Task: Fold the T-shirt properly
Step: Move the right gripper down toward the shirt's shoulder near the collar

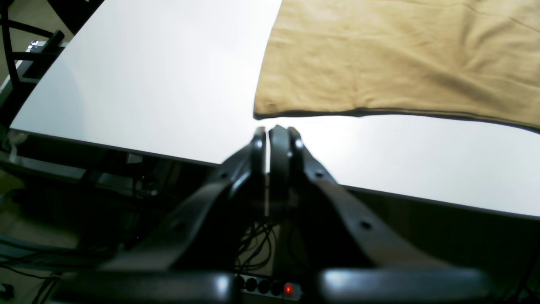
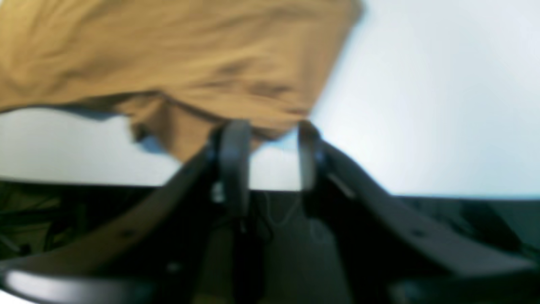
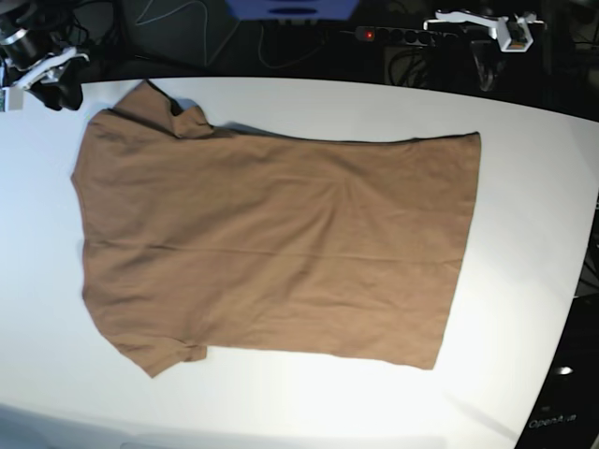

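The tan-brown T-shirt (image 3: 271, 243) lies spread flat on the white table (image 3: 533, 206), sleeves toward the left and hem toward the right. My left gripper (image 1: 274, 134) is shut and empty over the table's edge, just short of the shirt's hem corner (image 1: 263, 107). The base view shows it at the top right (image 3: 510, 33). My right gripper (image 2: 270, 143) is open, blurred, with its fingertips at the edge of a sleeve (image 2: 181, 126). I see the sleeve's edge and bare table between its fingers. It sits at the top left in the base view (image 3: 42, 79).
A power strip with a red light (image 3: 370, 35) lies beyond the table's far edge, also visible below the left gripper (image 1: 288, 289). Cables hang under the table (image 1: 253, 249). A blue object (image 3: 292, 7) stands behind the far edge.
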`<state>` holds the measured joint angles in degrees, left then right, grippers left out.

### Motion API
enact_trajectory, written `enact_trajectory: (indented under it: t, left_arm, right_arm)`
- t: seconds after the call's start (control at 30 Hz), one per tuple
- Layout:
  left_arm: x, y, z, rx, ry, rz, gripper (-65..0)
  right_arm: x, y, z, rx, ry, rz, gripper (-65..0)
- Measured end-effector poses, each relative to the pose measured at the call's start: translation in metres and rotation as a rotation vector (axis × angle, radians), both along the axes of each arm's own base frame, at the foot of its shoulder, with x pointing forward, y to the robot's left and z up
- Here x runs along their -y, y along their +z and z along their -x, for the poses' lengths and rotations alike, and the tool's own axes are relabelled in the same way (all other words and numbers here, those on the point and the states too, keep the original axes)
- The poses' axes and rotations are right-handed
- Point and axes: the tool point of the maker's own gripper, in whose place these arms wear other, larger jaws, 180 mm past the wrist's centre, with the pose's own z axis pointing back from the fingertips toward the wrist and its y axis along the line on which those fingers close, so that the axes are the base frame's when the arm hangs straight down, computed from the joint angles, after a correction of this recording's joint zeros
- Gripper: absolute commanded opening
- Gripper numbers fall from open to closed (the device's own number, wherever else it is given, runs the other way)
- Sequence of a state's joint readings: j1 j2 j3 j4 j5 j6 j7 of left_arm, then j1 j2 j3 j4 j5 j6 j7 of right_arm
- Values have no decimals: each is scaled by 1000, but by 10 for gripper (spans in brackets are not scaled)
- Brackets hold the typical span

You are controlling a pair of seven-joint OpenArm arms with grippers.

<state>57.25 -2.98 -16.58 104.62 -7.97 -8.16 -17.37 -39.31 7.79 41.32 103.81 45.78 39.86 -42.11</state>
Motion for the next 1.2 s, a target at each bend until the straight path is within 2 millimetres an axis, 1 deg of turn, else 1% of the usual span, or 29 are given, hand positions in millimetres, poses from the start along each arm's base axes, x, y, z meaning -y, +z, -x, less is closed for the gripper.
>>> enact_trajectory:
  t: [0.03, 0.1, 0.2, 0.27, 0.33, 0.47, 0.5, 0.57, 0.67, 0.73, 0.93, 1.03, 1.2]
  left_arm:
    - [0, 0, 0, 0, 0, -2, -639]
    - [-3, 0, 0, -1, 3, -7, -639]
    - [-8, 2, 1, -1, 13, -20, -639]
    - [-12, 3, 2, 0, 20, -29, -639]
    - [-14, 3, 2, 2, 22, -32, -639]
    - [-14, 3, 2, 1, 22, -31, -639]
    - [-14, 3, 2, 1, 21, -32, -639]
    - [-14, 3, 2, 0, 22, -32, -639]
    - [-14, 3, 2, 0, 22, -32, -639]
    - [-14, 3, 0, 5, 22, -32, -639]
    - [-14, 1, 0, -4, 22, -30, -639]
    - [-13, -10, 5, -69, 24, -20, -639]
    - [-13, -9, -4, -51, 23, -19, -639]
  right_arm:
    - [10, -7, 6, -48, -31, 4, -351]
    - [21, -21, 16, -130, -67, -1, -318]
    - [35, -30, 17, -207, -73, -16, -306]
    - [43, -32, 17, -236, -73, -13, -306]
    - [43, -35, 21, -276, -66, -17, -306]
    - [41, -37, 25, -298, -60, -21, -302]
    - [40, -38, 27, -311, -54, -21, -302]
    - [37, -33, 23, -305, -39, -4, -302]
    - [29, -21, 10, -270, 15, 31, -302]
    - [22, -17, 2, -255, 48, 39, -302]
    - [1, -30, 8, -349, 138, 17, -302]
    - [-11, -34, 3, -360, 200, 11, -302]
    - [-26, -37, -8, -358, 273, 5, -302]
